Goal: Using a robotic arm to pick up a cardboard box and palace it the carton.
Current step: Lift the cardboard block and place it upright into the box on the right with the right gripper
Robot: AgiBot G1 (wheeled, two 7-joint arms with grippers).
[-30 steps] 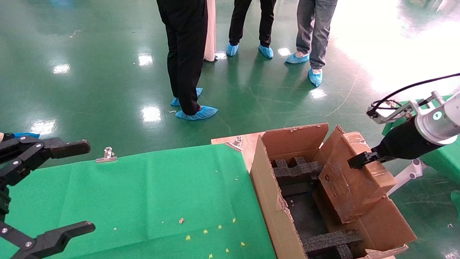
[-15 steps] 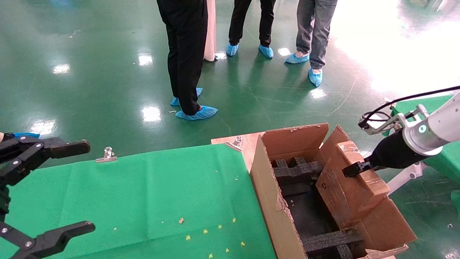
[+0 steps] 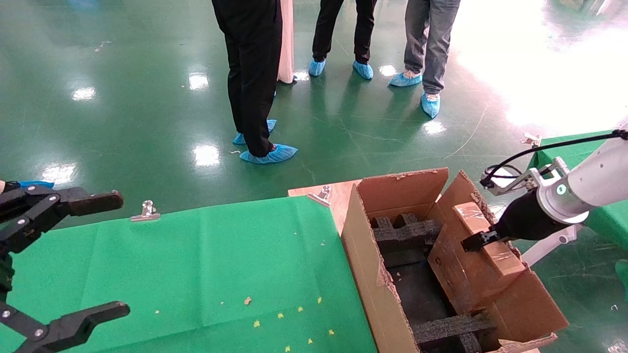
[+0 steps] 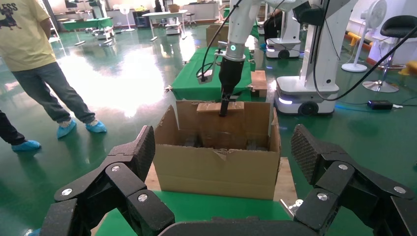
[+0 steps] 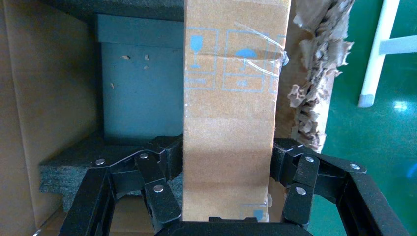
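the robotic arm [image 3: 564, 201] has come lower and further left than a second ago, and the cardboard box [image 3: 478, 260] has dropped with it, now sitting deeper in the carton [image 3: 373, 274], tilted against the right-hand wall beside the black foam blocks [image 3: 405, 235]. right gripper [image 5: 226, 182] is clamped on the narrow edge of the box, fingers [image 5: 152, 187] pressed to both faces. left gripper [image 3: 59, 260] hangs over the green cloth [image 3: 206, 264], jaws spread wide and holding nothing, just as before. several people [image 3: 255, 73] stand on the floor beyond
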